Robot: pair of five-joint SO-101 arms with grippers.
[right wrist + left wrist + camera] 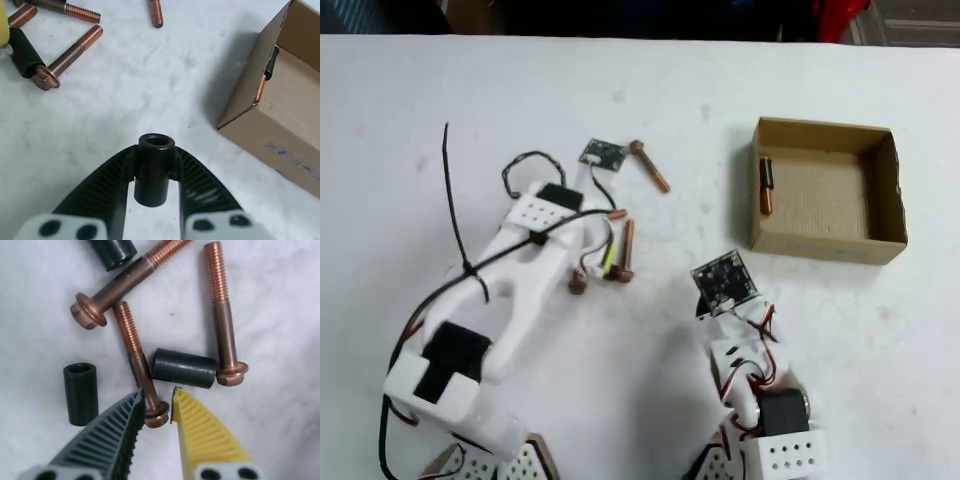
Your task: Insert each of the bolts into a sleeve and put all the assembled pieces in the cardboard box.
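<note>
There are four loose bolts (125,280) (141,367) (224,315) (650,167), three clustered and one at their 1 o'clock, four bare sleeves (81,392) (184,368) (112,249) (152,170), one assembled piece (765,187), and one box (820,243) at the cluster's 3 o'clock.

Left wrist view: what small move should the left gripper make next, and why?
Probably close the left gripper on the copper-coloured flanged bolt. Its grey and yellow fingers flank that bolt at its head end, apparently not yet clamped. The right gripper holds a black cylindrical sleeve with its bore showing, so a bolt seems to be the missing half.
</note>
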